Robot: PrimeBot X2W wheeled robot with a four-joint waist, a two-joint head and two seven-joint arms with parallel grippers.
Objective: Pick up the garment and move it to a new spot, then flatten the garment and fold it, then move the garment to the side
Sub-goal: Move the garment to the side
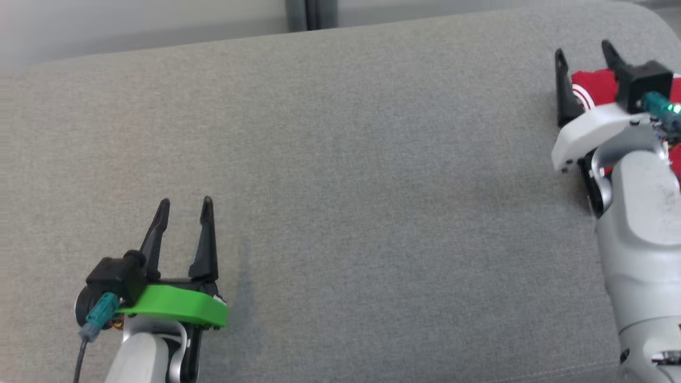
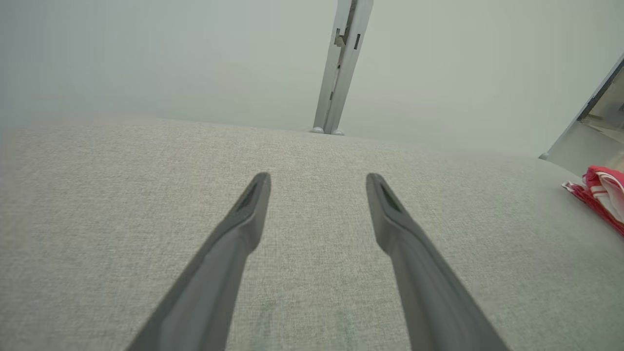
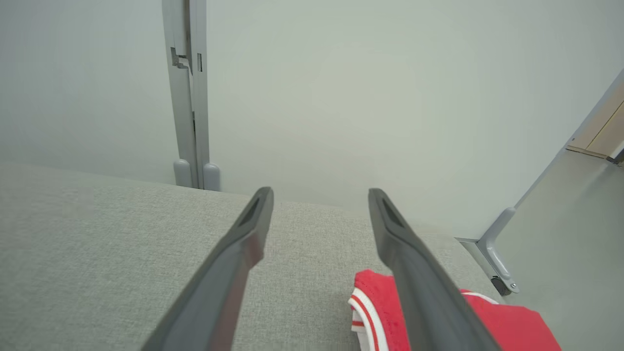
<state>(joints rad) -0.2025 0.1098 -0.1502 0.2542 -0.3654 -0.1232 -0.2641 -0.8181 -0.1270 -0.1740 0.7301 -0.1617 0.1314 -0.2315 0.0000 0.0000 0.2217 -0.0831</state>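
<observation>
The garment [image 1: 593,88] is red with white stripes and lies folded at the far right of the grey cushioned surface [image 1: 340,175]. It also shows as a red and white bundle [image 2: 602,192] in the left wrist view, and the garment [image 3: 378,304] sits under the right finger in the right wrist view. My right gripper [image 1: 584,53] hangs open above the garment's left edge, with nothing between its fingers. My left gripper [image 1: 185,205] stands open at the lower left, far from the garment. The left gripper [image 2: 317,183] holds nothing.
A pale wall with a grey upright post [image 3: 190,92] runs behind the surface. A grey panel and its foot [image 3: 502,263] stand past the surface's right end. The surface's far edge [image 1: 159,50] curves near the wall.
</observation>
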